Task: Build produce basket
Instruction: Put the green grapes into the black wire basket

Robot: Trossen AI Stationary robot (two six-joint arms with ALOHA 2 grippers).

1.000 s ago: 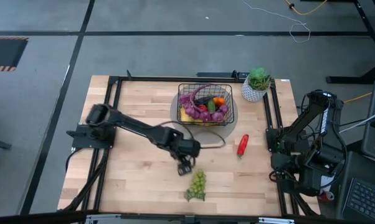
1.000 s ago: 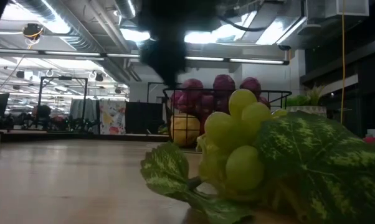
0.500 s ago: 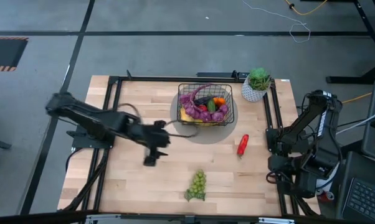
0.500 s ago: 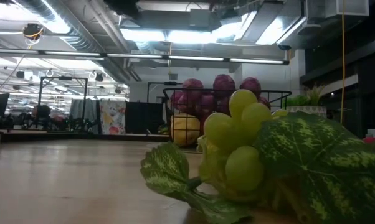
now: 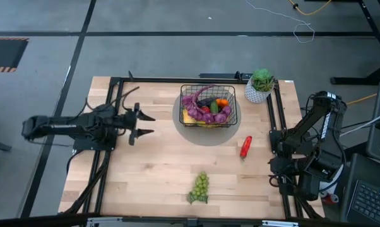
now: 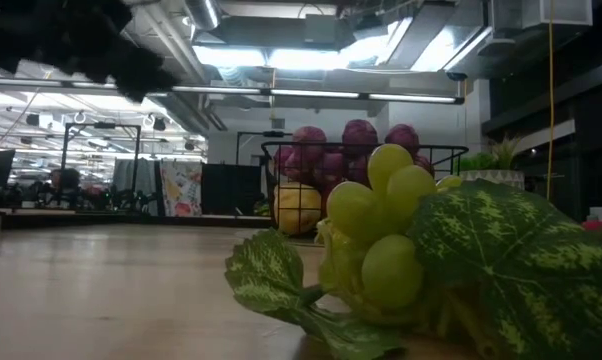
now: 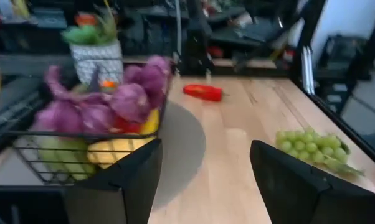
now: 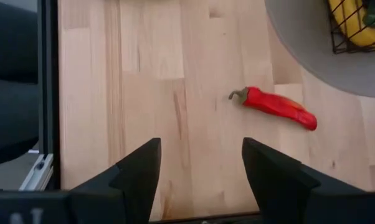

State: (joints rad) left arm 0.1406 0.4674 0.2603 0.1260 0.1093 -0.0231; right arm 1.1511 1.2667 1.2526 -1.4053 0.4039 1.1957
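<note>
The black wire basket (image 5: 208, 105) stands on a grey round mat and holds purple onions, a banana, an orange and other produce; it also shows in the left wrist view (image 7: 81, 134). Green grapes (image 5: 201, 187) lie near the table's near edge, filling the low view (image 6: 401, 235). A red chili (image 5: 245, 147) lies right of the mat, also in the right wrist view (image 8: 276, 107). My left gripper (image 5: 146, 124) is open at the table's left side, pointing toward the basket, holding nothing. My right gripper (image 8: 200, 168) is open at the right edge, above bare wood near the chili.
A green plant in a white speckled pot (image 5: 260, 85) stands at the far right corner. A black frame rail (image 5: 117, 94) borders the table. The grey mat (image 5: 196, 132) lies under the basket. Bare wood lies between the left gripper, the grapes and the chili.
My left arm has drawn back from just beside the green grapes toward the table's left edge and now lies folded, its gripper pointing toward the basket. The grapes, chili and basket have stayed where they were.
</note>
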